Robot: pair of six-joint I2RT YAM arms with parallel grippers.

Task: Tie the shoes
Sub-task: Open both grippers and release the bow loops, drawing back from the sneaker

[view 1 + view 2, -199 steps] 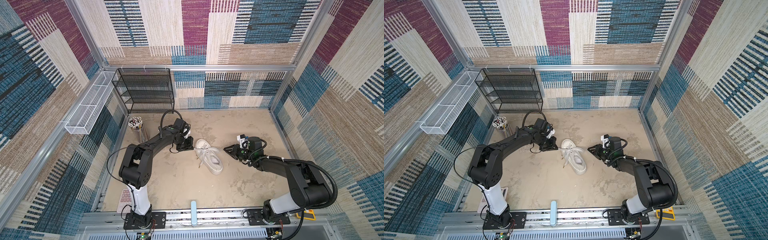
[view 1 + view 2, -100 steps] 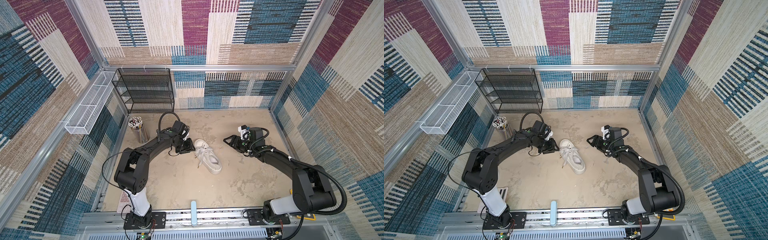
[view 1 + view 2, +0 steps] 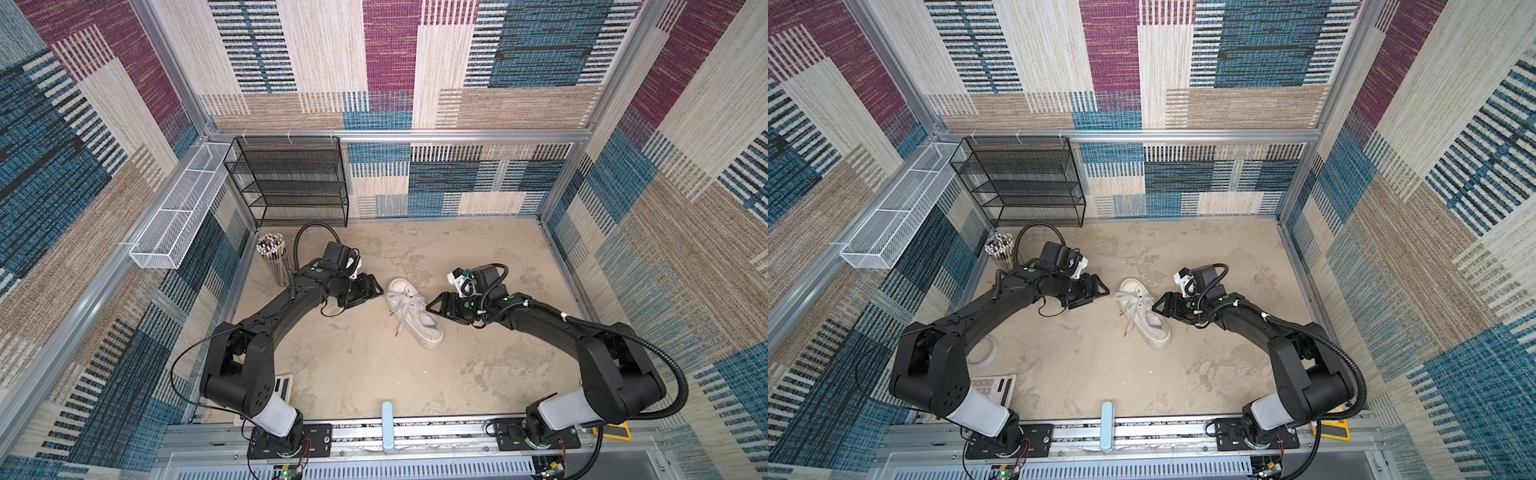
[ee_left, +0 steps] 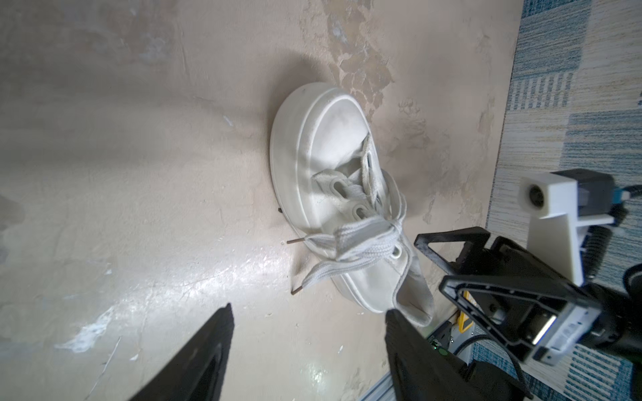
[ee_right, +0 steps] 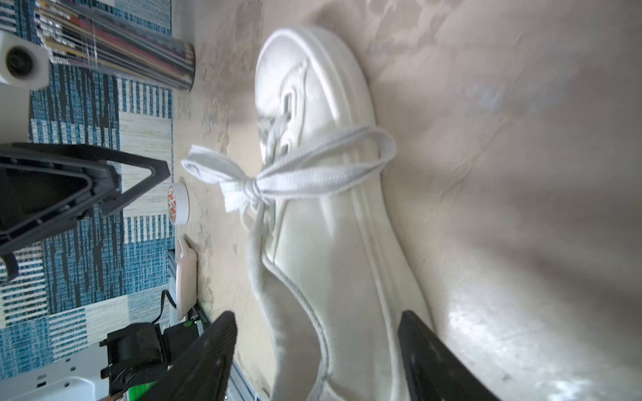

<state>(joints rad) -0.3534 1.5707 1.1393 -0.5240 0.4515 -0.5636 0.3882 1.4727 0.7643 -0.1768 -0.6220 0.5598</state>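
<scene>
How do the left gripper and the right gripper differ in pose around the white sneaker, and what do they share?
The left gripper sits off the toe end of the sneaker, with bare floor between. The right gripper sits nearer, tips almost at the side of its opening. In both top views the left gripper points rightward, the right gripper leftward. Both are open and hold nothing.

A single white low-top sneaker (image 3: 415, 313) with a thick platform sole stands upright on the beige counter (image 3: 365, 374), well apart from the black mesh shelf (image 3: 291, 183). Its toe is turned toward the shelf and its heel away. Its flat off-white laces (image 5: 295, 177) are knotted in a loose bow, and the dark-tipped ends (image 4: 314, 276) trail down its side.
</scene>
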